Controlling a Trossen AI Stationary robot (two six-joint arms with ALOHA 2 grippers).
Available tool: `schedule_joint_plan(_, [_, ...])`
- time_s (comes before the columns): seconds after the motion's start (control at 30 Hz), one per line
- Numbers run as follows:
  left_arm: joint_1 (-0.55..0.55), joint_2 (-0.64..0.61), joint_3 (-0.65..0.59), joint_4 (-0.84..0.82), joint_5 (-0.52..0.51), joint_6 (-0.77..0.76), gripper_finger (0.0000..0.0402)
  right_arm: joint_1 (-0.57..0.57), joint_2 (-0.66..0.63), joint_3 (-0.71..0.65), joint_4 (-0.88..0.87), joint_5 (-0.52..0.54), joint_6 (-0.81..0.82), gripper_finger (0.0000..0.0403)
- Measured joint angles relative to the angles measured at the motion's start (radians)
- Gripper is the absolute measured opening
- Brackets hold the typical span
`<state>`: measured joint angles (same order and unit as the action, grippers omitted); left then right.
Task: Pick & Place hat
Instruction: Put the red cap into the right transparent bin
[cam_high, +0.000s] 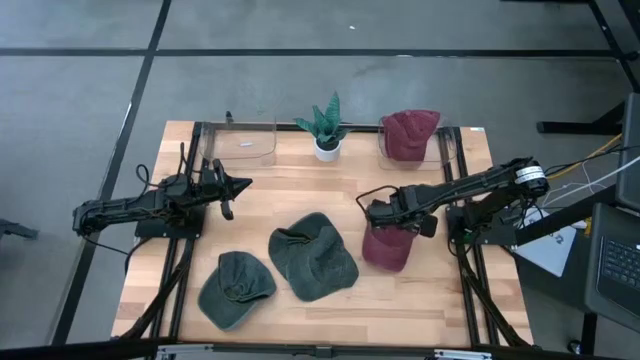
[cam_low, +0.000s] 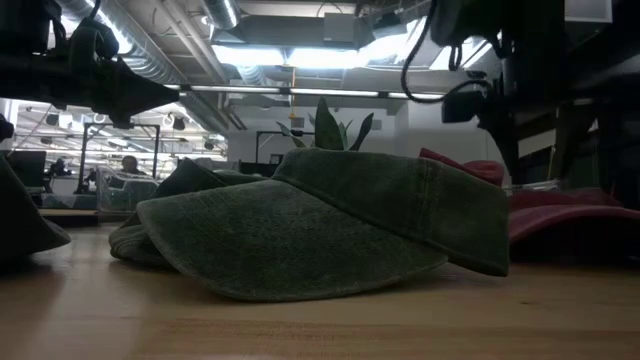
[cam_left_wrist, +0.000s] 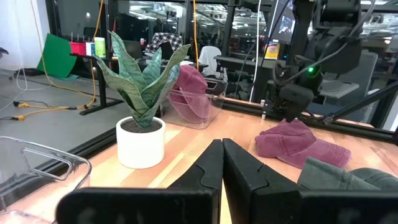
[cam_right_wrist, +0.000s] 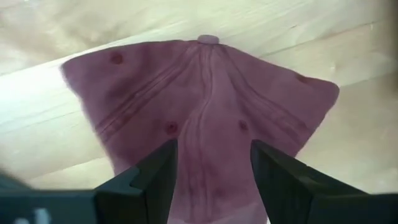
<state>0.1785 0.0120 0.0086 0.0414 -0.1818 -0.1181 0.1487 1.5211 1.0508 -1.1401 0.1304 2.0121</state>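
Observation:
A maroon hat (cam_high: 388, 250) lies at the table's right, with my right gripper (cam_high: 385, 215) directly above it, pointing down and part open over its crown. The right wrist view shows the hat (cam_right_wrist: 205, 93) fanning out below the gripper (cam_right_wrist: 213, 155), its top button (cam_right_wrist: 208, 39) in sight. Two green hats (cam_high: 313, 255) (cam_high: 236, 288) rest on the table's middle and near left. My left gripper (cam_high: 240, 185) stays shut and level at the left, holding nothing. My right gripper holds its two fingers apart over a raised fold of the maroon hat's crown (cam_right_wrist: 211, 134), coming from above and pointing down. The fold runs along the gap toward the button. The crown peaks up under the gripper, while the hat's lower edge (cam_left_wrist: 323, 152) still lies on the table.
Another maroon hat (cam_high: 410, 133) sits in a clear bin at the back right, and a second clear bin (cam_high: 245, 140) stands at the back left. Between them is a potted plant (cam_high: 327, 128). Bare wood shows along the near right edge.

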Motion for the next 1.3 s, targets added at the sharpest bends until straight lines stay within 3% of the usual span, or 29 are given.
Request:
schedule_joint_plan(0.73, [0.000, 0.000, 0.000, 0.000, 0.000, 0.000, 0.0004, -0.068, 0.000, -0.267, 0.372, -0.063, -0.060, 0.0197])
schedule_joint_plan(0.87, [0.000, 0.000, 0.000, 0.000, 0.000, 0.000, 0.0004, -0.068, 0.000, -0.279, 0.382, -0.063, -0.061, 0.0162])
schedule_joint_plan(1.17, [0.000, 0.000, 0.000, 0.000, 0.000, 0.000, 0.0004, -0.068, 0.000, -0.279, 0.380, -0.043, -0.083, 0.0021])
schedule_joint_plan(1.3, [0.000, 0.000, 0.000, 0.000, 0.000, 0.000, 0.0004, -0.067, 0.000, -0.279, 0.381, -0.028, -0.084, 0.0015])
